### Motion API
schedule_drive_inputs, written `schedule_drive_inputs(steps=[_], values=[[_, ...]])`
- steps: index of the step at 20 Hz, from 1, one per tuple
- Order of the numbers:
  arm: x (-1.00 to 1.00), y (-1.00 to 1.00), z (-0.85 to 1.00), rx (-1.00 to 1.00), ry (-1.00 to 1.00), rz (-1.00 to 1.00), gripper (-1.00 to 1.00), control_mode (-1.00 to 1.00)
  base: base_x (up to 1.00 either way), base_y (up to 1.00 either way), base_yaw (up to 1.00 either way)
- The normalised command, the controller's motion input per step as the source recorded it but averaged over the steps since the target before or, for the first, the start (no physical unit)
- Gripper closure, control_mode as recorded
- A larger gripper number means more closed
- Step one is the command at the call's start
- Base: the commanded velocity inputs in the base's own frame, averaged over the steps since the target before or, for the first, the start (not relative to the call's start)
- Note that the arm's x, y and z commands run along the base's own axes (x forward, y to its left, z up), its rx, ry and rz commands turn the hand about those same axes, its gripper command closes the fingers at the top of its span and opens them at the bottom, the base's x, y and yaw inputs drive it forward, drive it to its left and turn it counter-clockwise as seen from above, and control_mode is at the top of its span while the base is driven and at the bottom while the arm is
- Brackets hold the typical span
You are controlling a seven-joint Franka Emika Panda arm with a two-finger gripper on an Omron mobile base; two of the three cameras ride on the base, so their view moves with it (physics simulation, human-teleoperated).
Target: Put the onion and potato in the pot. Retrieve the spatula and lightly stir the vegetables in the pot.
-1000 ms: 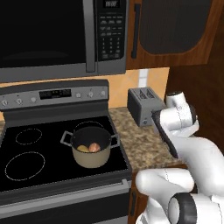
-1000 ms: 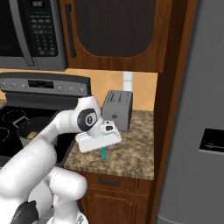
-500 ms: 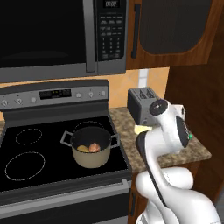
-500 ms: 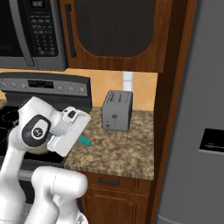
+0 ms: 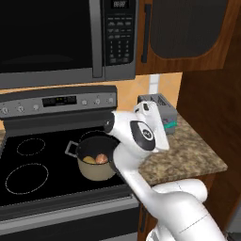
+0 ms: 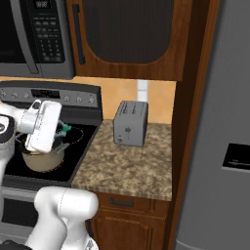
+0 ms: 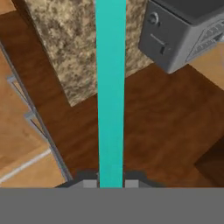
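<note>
A white robot arm reaches across a kitchen range, its gripper (image 7: 111, 183) clamped tight on the teal-green handle of the spatula (image 7: 110, 87), which in the hand view runs straight up from between the two dark finger tips. From the right base view, a short teal piece of the handle (image 6: 64, 129) juts out beside the white hand, above the pot (image 6: 43, 159). The tool's pale head cannot be made out.

The beige pot (image 5: 96, 160) sits on the black glass cooktop (image 5: 33, 169), near its front right corner, one grey loop handle pointing to the left. Inside it lie the yellowish potato (image 5: 89, 160) and the orange-brown onion (image 5: 101, 158), side by side and touching, the onion on the right.

A grey toaster (image 6: 130, 123) stands upright on the speckled bench (image 6: 132, 168) to the right of the range, against the wall. A microwave (image 5: 66, 37) hangs above the cooktop.
</note>
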Motion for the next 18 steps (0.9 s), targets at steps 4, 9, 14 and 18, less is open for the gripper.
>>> schedule_drive_inputs(steps=[4, 9, 14, 18], values=[[0.33, 1.00, 0.80, -0.50, 0.14, -0.01, 1.00, -1.00, 0.00, 0.00, 0.00], [0.48, 0.93, -0.07, -0.44, 0.24, -0.12, 1.00, -1.00, 0.00, 0.00, 0.00], [0.66, 0.63, -0.36, -0.18, 0.21, -0.14, 1.00, -1.00, 0.00, 0.00, 0.00], [0.41, 0.69, -0.44, -0.07, 0.10, -0.11, 1.00, -1.00, 0.00, 0.00, 0.00]])
